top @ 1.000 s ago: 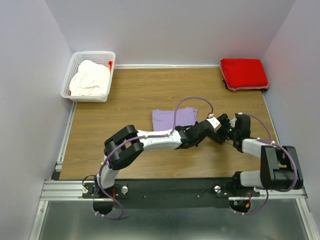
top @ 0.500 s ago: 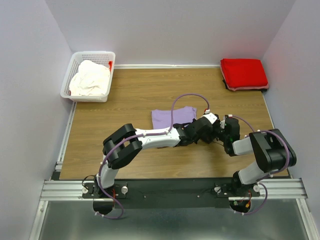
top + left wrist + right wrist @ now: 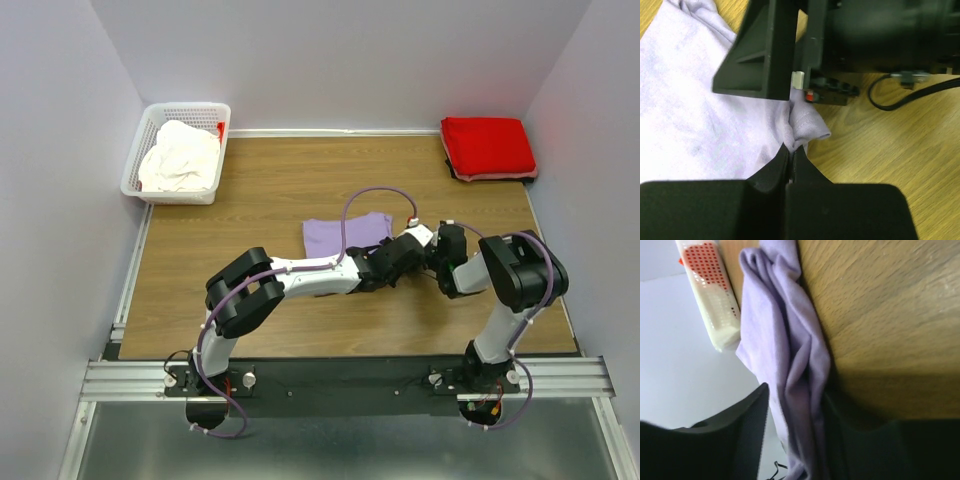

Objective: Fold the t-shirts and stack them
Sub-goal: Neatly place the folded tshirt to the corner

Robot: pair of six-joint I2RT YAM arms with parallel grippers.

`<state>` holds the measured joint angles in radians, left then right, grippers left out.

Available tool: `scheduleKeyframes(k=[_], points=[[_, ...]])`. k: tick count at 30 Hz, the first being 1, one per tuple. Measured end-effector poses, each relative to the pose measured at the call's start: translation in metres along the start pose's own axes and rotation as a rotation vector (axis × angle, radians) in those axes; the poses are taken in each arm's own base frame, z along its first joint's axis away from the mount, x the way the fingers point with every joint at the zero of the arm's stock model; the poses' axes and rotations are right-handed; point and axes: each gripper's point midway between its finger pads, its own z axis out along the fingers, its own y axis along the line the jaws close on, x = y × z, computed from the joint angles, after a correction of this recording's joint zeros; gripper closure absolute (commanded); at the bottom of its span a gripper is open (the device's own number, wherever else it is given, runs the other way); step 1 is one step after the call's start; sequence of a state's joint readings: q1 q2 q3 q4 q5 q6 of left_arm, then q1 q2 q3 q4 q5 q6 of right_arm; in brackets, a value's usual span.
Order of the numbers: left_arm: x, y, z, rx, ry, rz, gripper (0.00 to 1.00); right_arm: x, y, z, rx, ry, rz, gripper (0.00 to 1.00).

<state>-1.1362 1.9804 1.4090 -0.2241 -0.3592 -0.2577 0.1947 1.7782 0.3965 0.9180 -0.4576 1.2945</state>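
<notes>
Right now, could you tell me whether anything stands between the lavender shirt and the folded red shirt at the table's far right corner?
Nothing visible does: only bare table lies between the lavender shirt and the red shirt.

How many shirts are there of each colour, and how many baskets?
Purple shirt: 1
Red shirt: 1
White shirt: 1
Basket: 1
Total: 4
A red scrap in the basket is too small to count as anything.
</notes>
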Motion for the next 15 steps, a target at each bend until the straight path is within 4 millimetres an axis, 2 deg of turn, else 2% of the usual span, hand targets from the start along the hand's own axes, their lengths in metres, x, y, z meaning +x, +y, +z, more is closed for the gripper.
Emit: scheduleKeyframes(k=[1,3,4,5,7,8,10,11,12,15], points=[[0.000,0.000,0.000,0.000,0.000,-0.002,0.99,0.000,-0.002,0.003,0.007,0.002,-0.002,0.64],[0.000,0.000,0.000,0.000,-0.001,-0.003,0.92,-0.001,-0.006,0.006,0.019,0.003,-0.012,0.80],[-0.001,0.001,0.000,-0.002,0.000,-0.007,0.87,-0.001,-0.008,0.007,0.024,0.004,-0.015,0.96],[-0.001,0.003,0.001,-0.004,0.000,-0.012,0.79,-0.002,-0.009,0.009,0.027,0.004,-0.024,0.99],[-0.001,0.005,0.001,-0.007,0.000,-0.026,0.72,-0.003,-0.010,0.012,0.031,0.009,-0.041,0.99],[-0.002,0.007,0.001,-0.011,0.000,-0.034,0.62,-0.004,-0.010,0.014,0.031,0.010,-0.051,1.00],[-0.006,0.014,-0.001,-0.020,-0.005,-0.063,0.53,-0.007,-0.009,0.018,0.031,0.010,-0.074,0.99],[-0.011,0.019,-0.005,-0.025,-0.014,-0.083,0.42,-0.009,-0.008,0.021,0.032,0.012,-0.103,1.00],[-0.013,0.022,-0.008,-0.028,-0.019,-0.093,0.37,-0.010,-0.006,0.023,0.032,0.013,-0.111,1.00],[-0.031,0.047,-0.030,-0.051,-0.063,-0.172,0.31,-0.020,0.002,0.035,0.054,0.024,-0.205,1.00]])
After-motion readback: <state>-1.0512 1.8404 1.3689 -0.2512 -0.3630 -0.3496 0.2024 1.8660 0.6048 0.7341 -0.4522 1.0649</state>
